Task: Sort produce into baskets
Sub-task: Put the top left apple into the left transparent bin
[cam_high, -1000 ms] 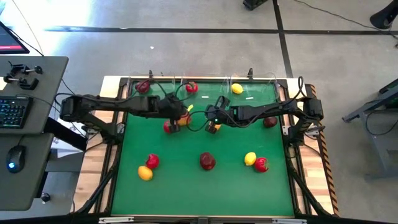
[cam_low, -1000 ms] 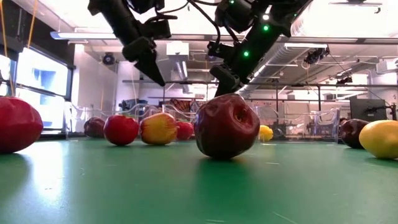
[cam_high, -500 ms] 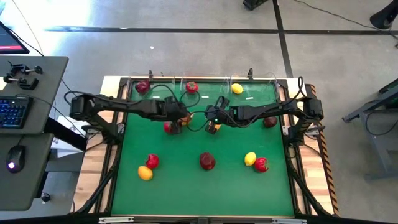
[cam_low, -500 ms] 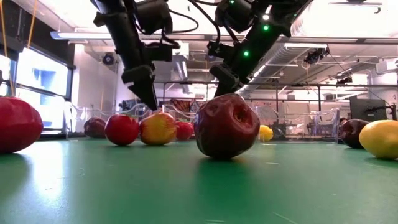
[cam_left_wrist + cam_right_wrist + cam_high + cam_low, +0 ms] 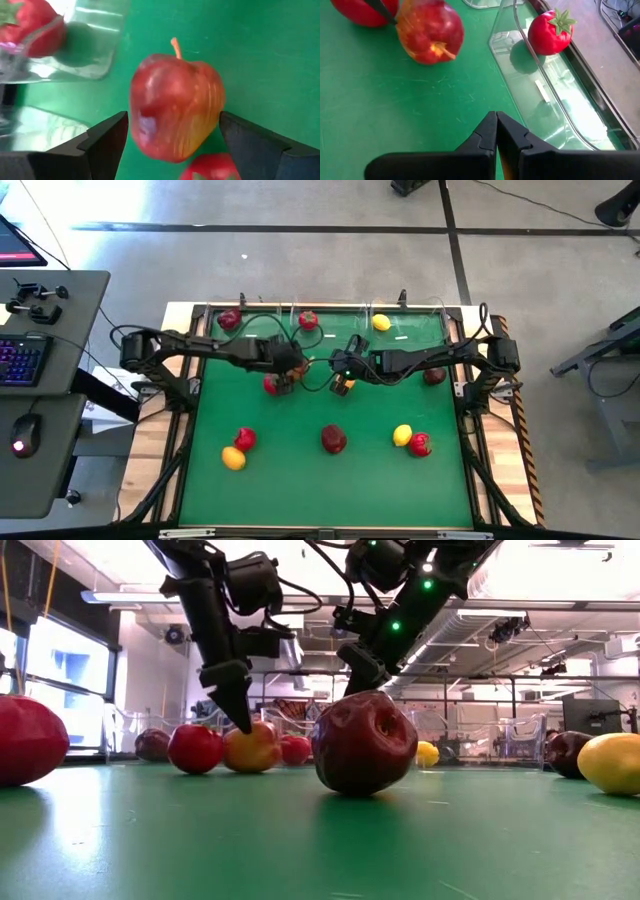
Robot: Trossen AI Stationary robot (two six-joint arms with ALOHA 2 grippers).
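The left gripper [image 5: 172,137] has its two fingers [image 5: 107,142] wide apart. A red and yellow apple [image 5: 175,107] sits right between them on the green mat [image 5: 260,45]. The fingers are on each side of the apple, and it cannot be told if they touch it. Another red fruit [image 5: 210,169] peeks out just under the apple, close to the fingers. Past the gripper, a bright red fruit with a green top [image 5: 30,25] lies inside a clear basket [image 5: 90,45].

From the low view, the left gripper [image 5: 240,715] points down, and its tip is at the top of the apple [image 5: 252,747].

The right gripper [image 5: 496,131] has its fingers pressed together. It holds nothing and hangs over the mat. In front of it, a little way off, is the same apple [image 5: 430,32]. Off to one side of it, a red fruit with a green top [image 5: 549,32] sits in a clear basket [image 5: 555,100].

From above, both grippers are near the middle of the table, close to the baskets at the far edge. The left gripper [image 5: 283,376] is just beside the right gripper [image 5: 342,384]. A dark red apple [image 5: 229,319] and a yellow lemon [image 5: 381,322] are in baskets too. More fruits lie on the mat nearer the front, well apart from both grippers: a dark red apple [image 5: 334,439], a lemon [image 5: 402,435] and a few others.
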